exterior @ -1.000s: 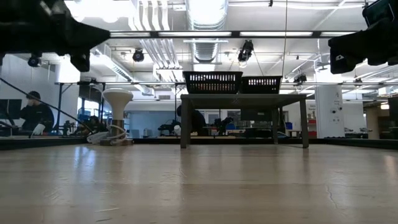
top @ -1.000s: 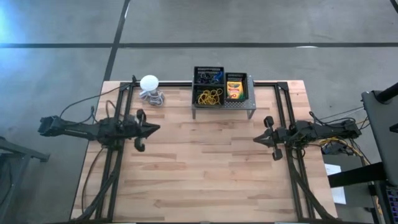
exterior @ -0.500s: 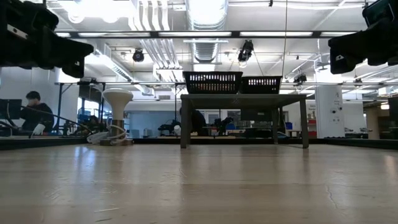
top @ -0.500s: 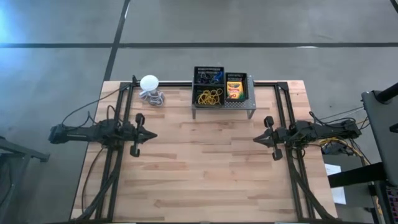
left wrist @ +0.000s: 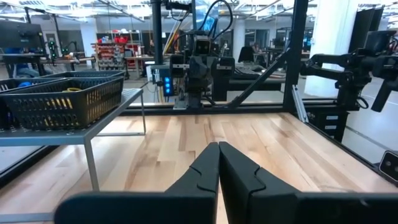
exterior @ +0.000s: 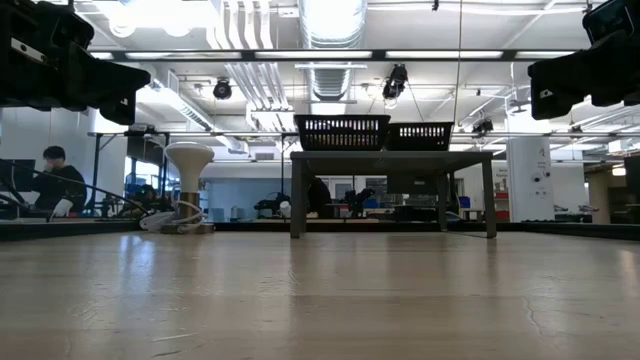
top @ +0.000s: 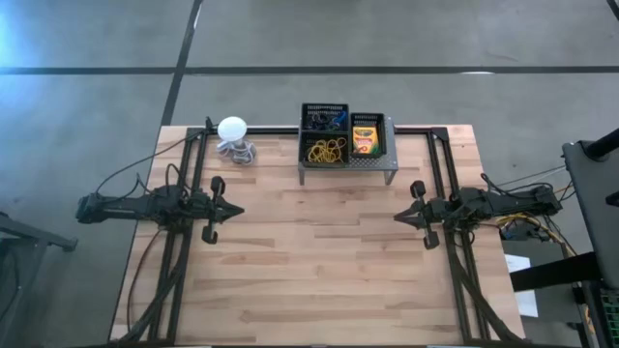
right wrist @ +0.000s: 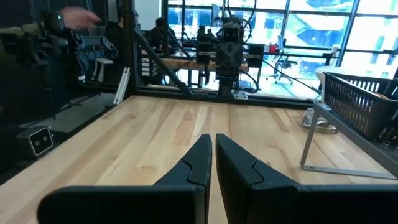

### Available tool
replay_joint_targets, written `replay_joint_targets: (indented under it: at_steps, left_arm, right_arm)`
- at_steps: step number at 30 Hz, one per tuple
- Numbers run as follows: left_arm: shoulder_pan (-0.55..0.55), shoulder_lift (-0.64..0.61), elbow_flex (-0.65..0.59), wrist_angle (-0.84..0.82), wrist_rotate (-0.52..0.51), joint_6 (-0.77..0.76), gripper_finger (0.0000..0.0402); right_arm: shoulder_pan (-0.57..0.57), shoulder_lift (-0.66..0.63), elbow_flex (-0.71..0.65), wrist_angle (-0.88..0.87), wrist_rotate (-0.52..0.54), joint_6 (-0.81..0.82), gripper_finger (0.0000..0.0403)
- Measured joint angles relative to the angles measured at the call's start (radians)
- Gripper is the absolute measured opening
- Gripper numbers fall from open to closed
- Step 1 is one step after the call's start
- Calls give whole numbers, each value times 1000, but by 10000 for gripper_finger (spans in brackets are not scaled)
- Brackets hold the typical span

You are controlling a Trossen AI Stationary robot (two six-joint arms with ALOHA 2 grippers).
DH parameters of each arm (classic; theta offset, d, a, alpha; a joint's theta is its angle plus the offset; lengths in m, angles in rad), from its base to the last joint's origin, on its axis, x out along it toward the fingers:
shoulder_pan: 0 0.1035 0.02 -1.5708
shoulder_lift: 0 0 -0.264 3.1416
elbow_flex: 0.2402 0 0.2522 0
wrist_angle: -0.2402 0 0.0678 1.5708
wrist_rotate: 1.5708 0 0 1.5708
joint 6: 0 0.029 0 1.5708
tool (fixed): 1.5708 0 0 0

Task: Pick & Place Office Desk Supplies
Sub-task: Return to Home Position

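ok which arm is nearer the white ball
left. the left arm is on the same side of the table as the ball; the right arm is on the opposite side

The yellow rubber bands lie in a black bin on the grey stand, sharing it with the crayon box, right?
Not sharing. The yellow rubber bands lie in a black bin on the grey stand, but the crayon box sits in the neighbouring bin beside it, as the high view shows.

This is an open robotics lab or workshop: bare ceiling ducts (exterior: 335, 80) and strip lights (exterior: 460, 54) run overhead, above a concrete floor (top: 387, 39). Ahead of the left pincer (left wrist: 217, 147), beyond the wooden tabletop (left wrist: 249, 140), stand stocked shelves (left wrist: 118, 53). A person (exterior: 55, 185) sits in the room behind.
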Motion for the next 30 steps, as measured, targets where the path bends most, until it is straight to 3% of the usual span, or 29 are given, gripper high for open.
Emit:
replay_joint_targets:
  at_steps: [24,30]
  left_arm:
    - [0,2,0,0,0,-3,16]
    - [-1,3,0,-2,0,-3,16]
  right_arm:
    - [0,-14,-1,-13,0,2,18]
    - [-46,-14,-19,22,-2,-1,18]
